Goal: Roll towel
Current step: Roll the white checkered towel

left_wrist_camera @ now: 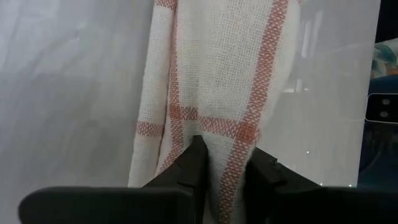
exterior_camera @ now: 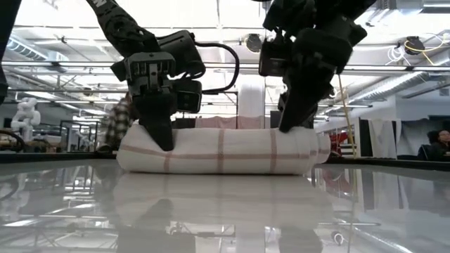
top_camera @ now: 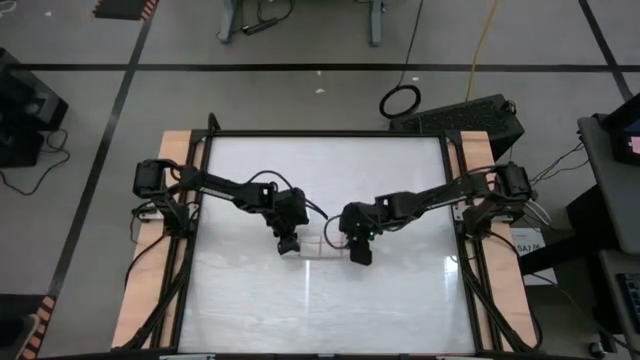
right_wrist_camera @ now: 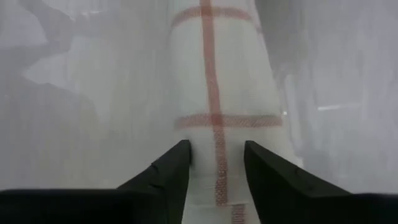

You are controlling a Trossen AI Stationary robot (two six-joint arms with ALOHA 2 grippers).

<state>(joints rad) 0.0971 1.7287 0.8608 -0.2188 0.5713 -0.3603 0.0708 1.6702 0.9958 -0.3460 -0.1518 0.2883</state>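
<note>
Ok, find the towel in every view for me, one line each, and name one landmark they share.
High view: towel, centre, between both grippers.
Low view: rolled towel lying mid-picture on the table.
Left wrist view: towel running beyond the left gripper.
Right wrist view: towel beyond the right gripper.
Shared landmark: its red-brown grid lines.

Towel [top_camera: 322,246]: from above, mostly covered by both grippers, its grid too small to read; right gripper's [exterior_camera: 290,127] fingertips hidden behind towel in the low view; left gripper's [left_wrist_camera: 225,171] fingers cut off below towel
</note>
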